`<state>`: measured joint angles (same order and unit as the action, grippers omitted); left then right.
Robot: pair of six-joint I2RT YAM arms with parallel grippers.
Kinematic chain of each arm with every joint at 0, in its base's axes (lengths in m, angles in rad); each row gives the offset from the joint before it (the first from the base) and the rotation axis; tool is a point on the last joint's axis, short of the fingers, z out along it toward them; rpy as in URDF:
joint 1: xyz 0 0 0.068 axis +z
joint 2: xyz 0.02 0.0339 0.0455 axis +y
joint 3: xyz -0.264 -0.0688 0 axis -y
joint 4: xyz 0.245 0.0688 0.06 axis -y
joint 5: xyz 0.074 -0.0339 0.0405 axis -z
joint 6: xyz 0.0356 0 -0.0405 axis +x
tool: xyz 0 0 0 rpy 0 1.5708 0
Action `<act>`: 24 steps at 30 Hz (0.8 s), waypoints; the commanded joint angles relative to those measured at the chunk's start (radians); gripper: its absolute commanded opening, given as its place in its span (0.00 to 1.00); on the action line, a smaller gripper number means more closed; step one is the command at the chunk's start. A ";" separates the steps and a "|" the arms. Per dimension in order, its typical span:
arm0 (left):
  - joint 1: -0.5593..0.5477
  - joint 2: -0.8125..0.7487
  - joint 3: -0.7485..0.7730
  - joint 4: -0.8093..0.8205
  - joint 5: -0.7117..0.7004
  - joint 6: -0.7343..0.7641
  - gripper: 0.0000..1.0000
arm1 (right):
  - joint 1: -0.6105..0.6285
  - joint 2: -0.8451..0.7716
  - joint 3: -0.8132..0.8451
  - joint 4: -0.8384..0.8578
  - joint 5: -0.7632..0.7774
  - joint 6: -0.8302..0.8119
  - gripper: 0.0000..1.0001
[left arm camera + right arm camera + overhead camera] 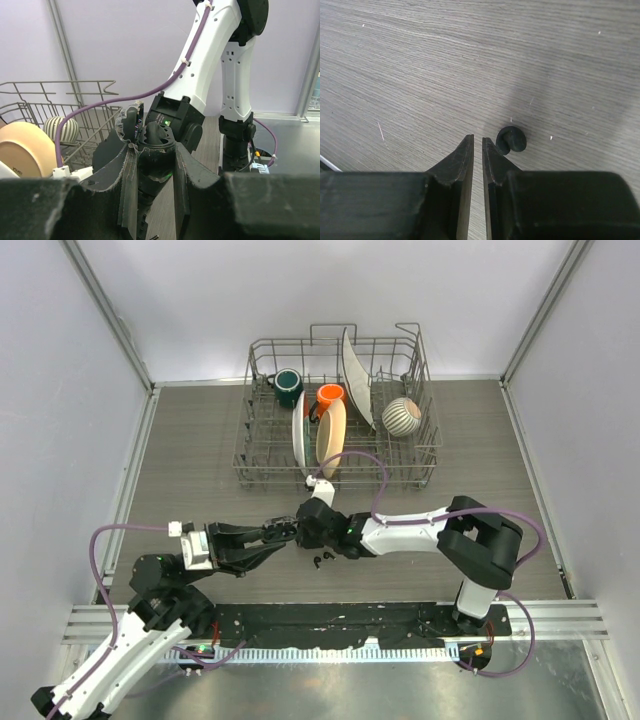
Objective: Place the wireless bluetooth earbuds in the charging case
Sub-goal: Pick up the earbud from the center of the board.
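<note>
Looking down on the wooden table [200,440], you have a wire dish rack [262,472] at the far middle, and all the action sits on the near side of it

Your left gripper [283,532] reaches in just in front of the rack's left half. Its fingers [112,167] are clamped on the charging case [156,152], a glossy black rounded body. You cannot tell from these views whether the case's lid is up

Your right gripper [477,138] comes in from the opposite side, in front of the rack's middle, and ends close beside the case. Its fingers are drawn almost together, with only a thin slit of table showing between them and nothing in it

The wireless bluetooth earbuds [321,561] lie loose on the wood as a small dark cluster, a little farther from the rack than both grippers. In the right wrist view one earbud [512,140], a rounded bud with a short stem, lies just beside the right-hand fingertip, not touching it

Inside the rack stand a green mug [288,386], an orange cup [332,395], plates on edge and a striped round bowl [402,417]
</note>
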<state>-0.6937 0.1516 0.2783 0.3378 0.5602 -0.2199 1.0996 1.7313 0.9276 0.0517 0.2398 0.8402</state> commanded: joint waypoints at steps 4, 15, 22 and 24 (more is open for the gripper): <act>-0.003 -0.014 0.005 0.009 -0.022 0.019 0.00 | 0.023 0.031 0.062 -0.035 0.168 0.142 0.17; -0.003 -0.020 -0.001 0.003 -0.026 0.027 0.00 | 0.025 0.045 0.059 -0.102 0.199 0.192 0.15; -0.004 -0.030 -0.002 -0.013 -0.036 0.031 0.00 | 0.028 0.042 0.057 -0.128 0.196 0.200 0.15; -0.004 -0.032 -0.001 -0.017 -0.036 0.033 0.00 | 0.028 0.037 0.053 -0.130 0.188 0.200 0.15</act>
<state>-0.6937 0.1322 0.2779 0.3183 0.5419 -0.2008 1.1221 1.7725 0.9615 -0.0383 0.3912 1.0237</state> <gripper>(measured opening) 0.296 0.156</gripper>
